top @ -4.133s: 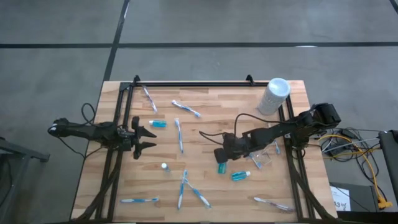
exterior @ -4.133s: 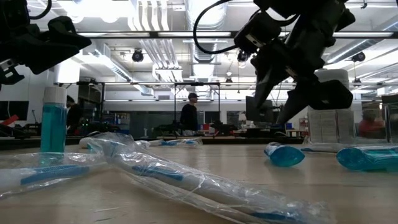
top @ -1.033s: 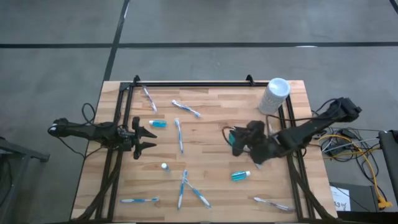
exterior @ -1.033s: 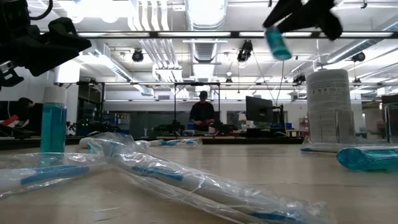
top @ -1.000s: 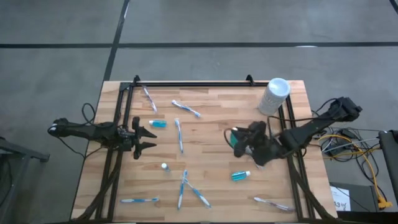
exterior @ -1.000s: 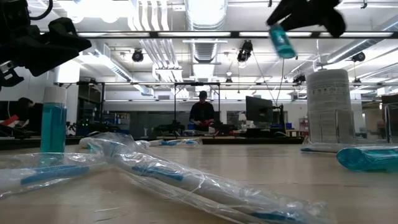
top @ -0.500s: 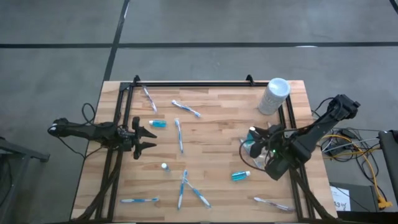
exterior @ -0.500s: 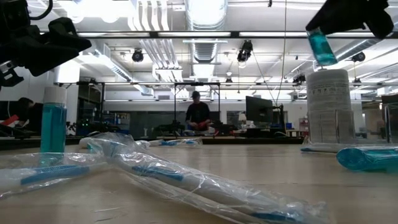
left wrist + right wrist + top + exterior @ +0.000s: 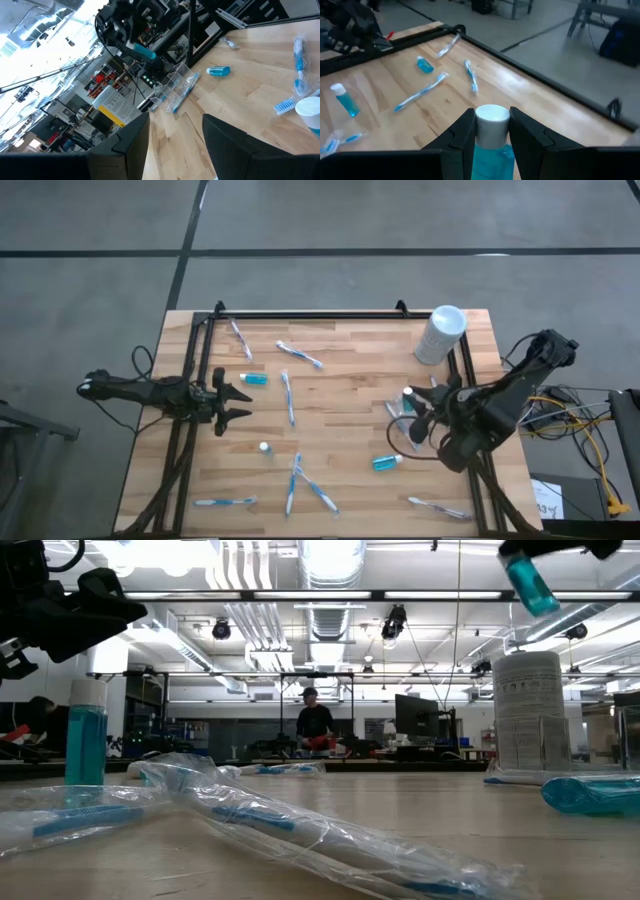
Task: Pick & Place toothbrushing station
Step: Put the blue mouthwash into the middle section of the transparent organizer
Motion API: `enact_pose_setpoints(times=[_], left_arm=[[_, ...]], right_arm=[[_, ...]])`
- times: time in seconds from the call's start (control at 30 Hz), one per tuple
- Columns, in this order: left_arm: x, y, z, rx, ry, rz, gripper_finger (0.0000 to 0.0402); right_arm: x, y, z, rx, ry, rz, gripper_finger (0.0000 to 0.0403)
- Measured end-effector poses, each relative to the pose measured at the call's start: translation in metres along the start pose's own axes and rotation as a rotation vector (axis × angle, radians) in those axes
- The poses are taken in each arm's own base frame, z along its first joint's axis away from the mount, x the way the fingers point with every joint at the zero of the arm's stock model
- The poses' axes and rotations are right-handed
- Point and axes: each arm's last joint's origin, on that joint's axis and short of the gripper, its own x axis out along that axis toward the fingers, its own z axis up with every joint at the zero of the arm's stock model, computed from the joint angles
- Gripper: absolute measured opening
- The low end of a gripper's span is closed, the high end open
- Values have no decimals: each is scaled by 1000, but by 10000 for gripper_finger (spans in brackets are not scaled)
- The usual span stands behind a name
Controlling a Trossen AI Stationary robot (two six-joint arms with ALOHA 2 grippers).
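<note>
My right gripper (image 9: 413, 408) hangs high over the table's right side, shut on a small blue tube (image 9: 490, 150) with a white cap (image 9: 407, 393). In the low view the tube (image 9: 527, 582) shows near the top edge. Below it a clear divided box stands on the wood with a toothbrush in it. Thin blue-and-white toothbrushes (image 9: 288, 397) lie scattered flat. One tube (image 9: 263, 448) stands upright, and two more (image 9: 253, 378) (image 9: 387, 463) lie on their sides. My left gripper (image 9: 237, 402) waits open at the left edge, level. My right gripper pinches the tube's blue body just behind the cap (image 9: 489, 142) between its two fingers (image 9: 461, 135). The fingers lie across the tube. The white cap (image 9: 492, 114) sticks out past the fingertips. The tube is lifted well clear of the table and tilted.
A tall white cylinder (image 9: 440, 333) stands at the far right corner. Black frame rails run along the far edge (image 9: 310, 314) and both sides. The middle of the table (image 9: 340, 390) is bare wood. People show in the room beyond the table.
My right gripper has carried the tube toward the table's right edge and well upward, rolling its wrist as it went. The tube has stayed in the shut fingers and changed its tilt. The other things on the table have stayed in place.
</note>
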Motion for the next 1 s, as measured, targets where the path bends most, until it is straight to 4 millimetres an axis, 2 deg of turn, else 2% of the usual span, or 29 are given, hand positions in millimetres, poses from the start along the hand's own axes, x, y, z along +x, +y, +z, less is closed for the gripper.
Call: enact_pose_setpoints(times=[0.17, 0.33, 0.53, 0.77, 1.0], left_arm=[[0, 0, 0, 0, 0, 0, 188], [0, 0, 0, 0, 1, 0, 188], [0, 0, 0, 0, 1, 1, 188], [0, 0, 0, 0, 1, 1, 188], [0, 0, 0, 0, 2, 1, 188]], right_arm=[[-9, -6, 20, -66, 6, 10, 95], [-17, -13, 35, -131, 92, 26, 95], [-24, -19, 50, -220, 73, 62, 95], [-28, -29, 58, -190, 22, 122, 95], [-29, -19, 63, -261, -59, 254, 95]])
